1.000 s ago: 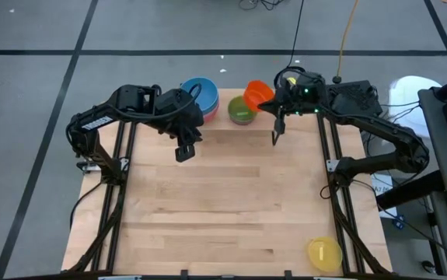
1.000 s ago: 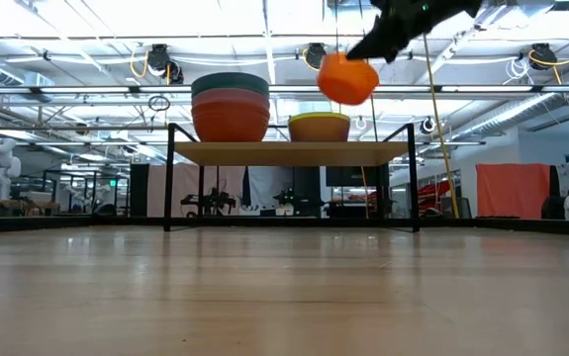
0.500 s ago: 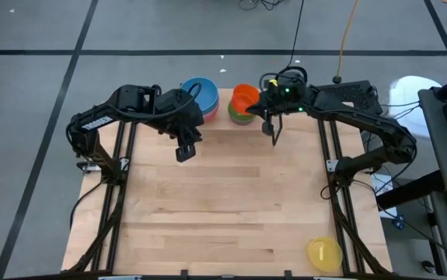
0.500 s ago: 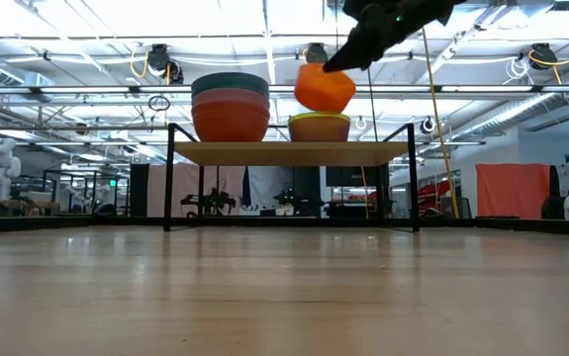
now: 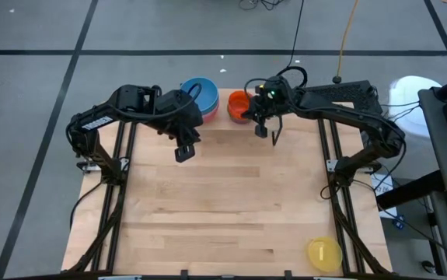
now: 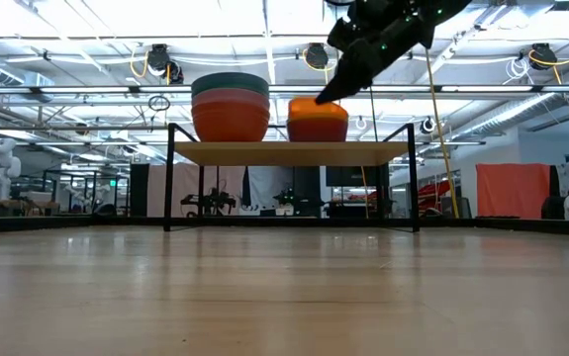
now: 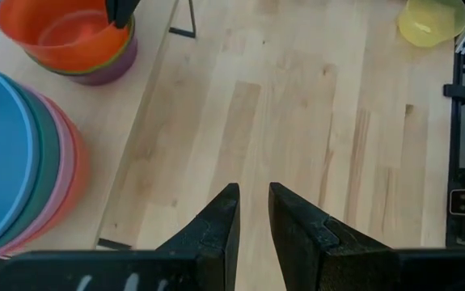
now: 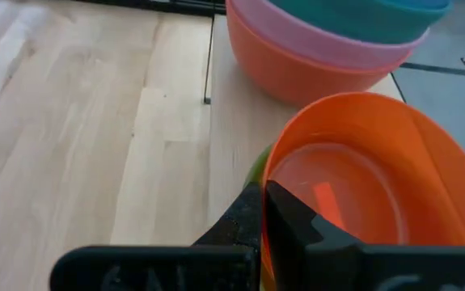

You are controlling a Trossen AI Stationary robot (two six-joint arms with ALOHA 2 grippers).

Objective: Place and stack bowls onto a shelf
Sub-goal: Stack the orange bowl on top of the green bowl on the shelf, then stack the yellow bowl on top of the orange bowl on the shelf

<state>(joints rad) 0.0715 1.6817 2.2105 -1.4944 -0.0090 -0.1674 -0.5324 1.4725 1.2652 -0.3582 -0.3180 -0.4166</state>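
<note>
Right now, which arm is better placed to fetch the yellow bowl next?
Right, probably. The yellow bowl lies at the near right corner of the table, on the right arm's side. The right claw must first release the orange bowl on the shelf stack. The left claw is free, but farther.

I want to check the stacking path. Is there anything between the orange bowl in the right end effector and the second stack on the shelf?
Nothing visible. The right end effector grips the rim of the orange bowl, which already sits on the second stack on the shelf.
</note>
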